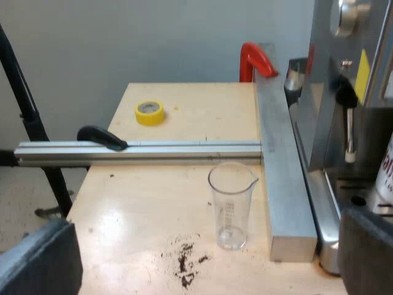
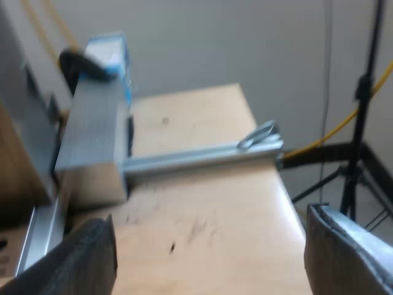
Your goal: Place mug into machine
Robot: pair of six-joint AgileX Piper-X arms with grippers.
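Note:
My left gripper (image 1: 209,246) hangs open low over the wooden table (image 1: 153,203), its dark fingers (image 1: 40,261) wide apart with nothing between them. A clear measuring glass (image 1: 232,206) stands upright just ahead of it, beside a thick metal bar (image 1: 279,172). Beyond the bar is the espresso machine (image 1: 325,110) with its steam wand (image 1: 349,132). A white thing with red print (image 1: 385,175), perhaps the mug, stands on the machine's drip tray, mostly cut off. My right gripper (image 2: 209,239) is also open and empty above bare tabletop (image 2: 202,221).
A yellow tape roll (image 1: 150,112) lies beyond a thin metal rail (image 1: 141,151) held by a black-handled clamp (image 1: 101,137). A red clamp (image 1: 255,60) grips the bar's far end. Spilled coffee grounds (image 1: 185,265) lie near the glass. A stand (image 2: 362,123) rises past the table edge.

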